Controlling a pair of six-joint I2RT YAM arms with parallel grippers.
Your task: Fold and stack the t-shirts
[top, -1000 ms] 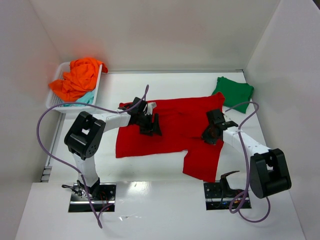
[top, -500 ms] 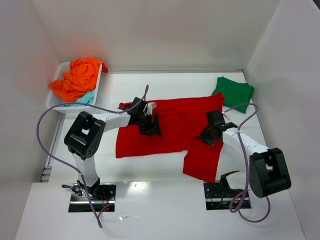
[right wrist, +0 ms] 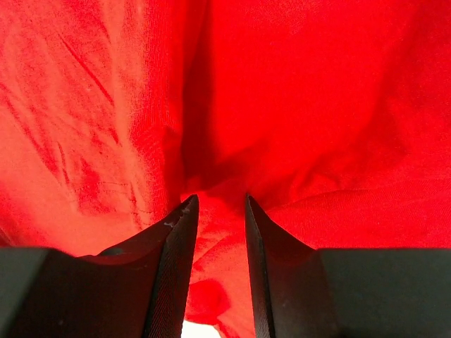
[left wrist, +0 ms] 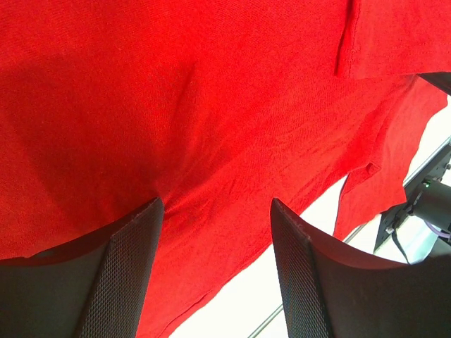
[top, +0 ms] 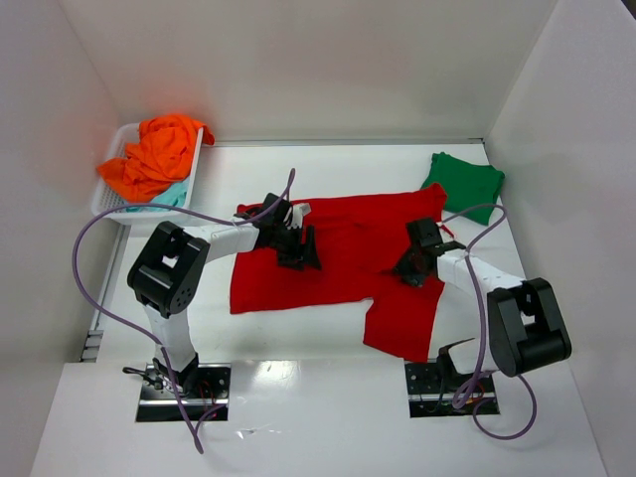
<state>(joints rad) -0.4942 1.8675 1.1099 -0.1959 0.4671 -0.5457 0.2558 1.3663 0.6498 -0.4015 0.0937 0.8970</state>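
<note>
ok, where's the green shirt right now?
In the top view, the green shirt lies folded at the far right of the table, near the right wall, right by the far right corner of the spread red shirt.

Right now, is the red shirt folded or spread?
Spread: red shirt lies wide and flat on the table, unlike the compact green shirt.

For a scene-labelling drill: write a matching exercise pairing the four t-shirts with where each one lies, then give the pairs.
1. red t-shirt
2. green t-shirt
3. orange t-shirt
4. teal t-shirt

A. heaped on top in the basket
B. folded, at the far right of the table
C. spread out mid-table
D. peeking out beneath another shirt in the basket

Pairs: 1-C; 2-B; 3-A; 4-D
</note>
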